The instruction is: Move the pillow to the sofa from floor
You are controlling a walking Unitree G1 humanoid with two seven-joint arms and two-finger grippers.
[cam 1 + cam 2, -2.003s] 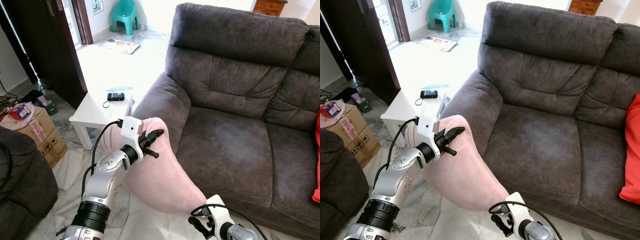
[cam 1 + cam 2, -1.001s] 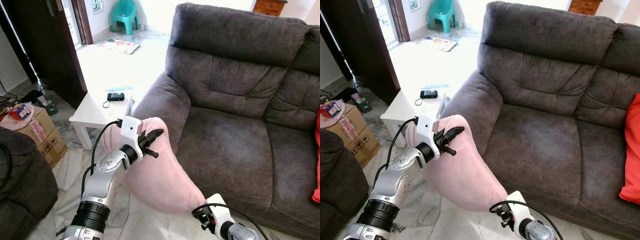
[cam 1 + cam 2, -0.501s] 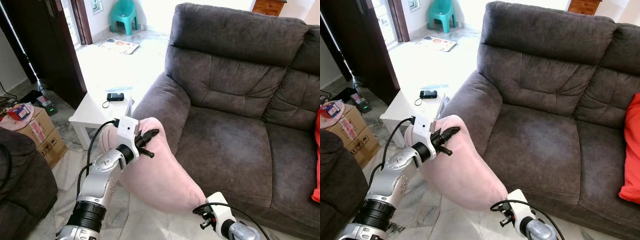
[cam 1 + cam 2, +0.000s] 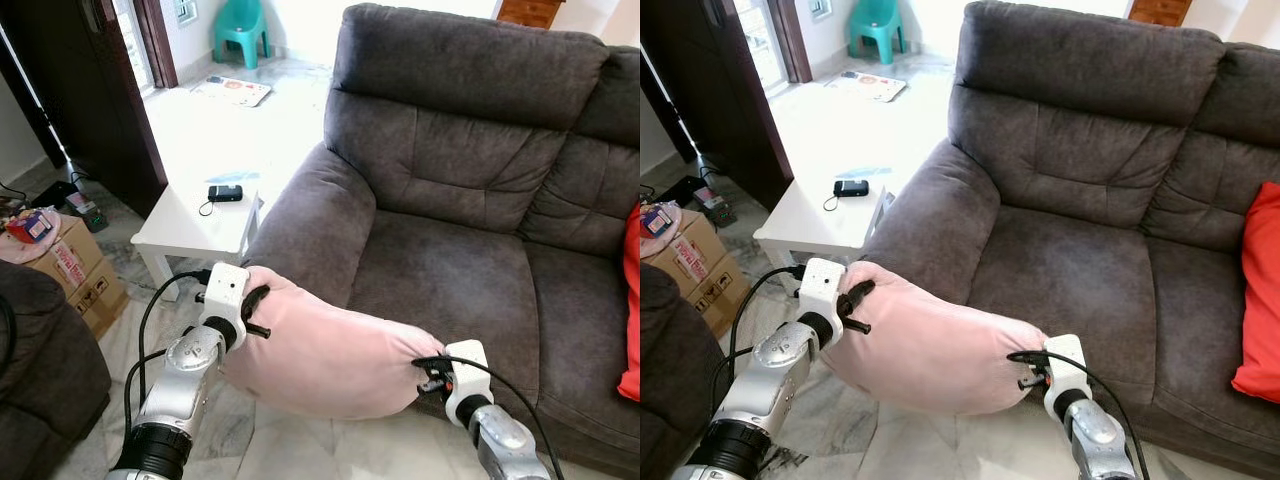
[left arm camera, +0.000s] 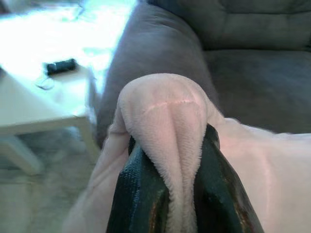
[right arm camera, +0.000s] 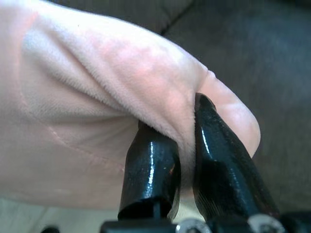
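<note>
A pink pillow [image 4: 325, 355] hangs lengthwise between my two arms, off the floor, in front of the dark grey sofa [image 4: 450, 270] and just below its seat edge. My left gripper [image 4: 252, 312] is shut on the pillow's left corner; in the left wrist view both fingers [image 5: 141, 194] pinch a fold of pink fabric [image 5: 167, 116]. My right gripper [image 4: 430, 374] is shut on the pillow's right corner, and its fingers [image 6: 153, 170] clamp the fabric [image 6: 97, 111] in the right wrist view.
A small white side table [image 4: 190, 225] with a black device [image 4: 224, 193] stands left of the sofa arm. Cardboard boxes [image 4: 75, 275] and a dark chair [image 4: 45, 360] are at the left. A red cushion [image 4: 1258, 290] lies at the sofa's right end.
The pillow went from slanting steeply to lying level: my right gripper rose with its corner to the seat edge, and my left gripper dropped lower and leftward. The camera shifted slightly.
</note>
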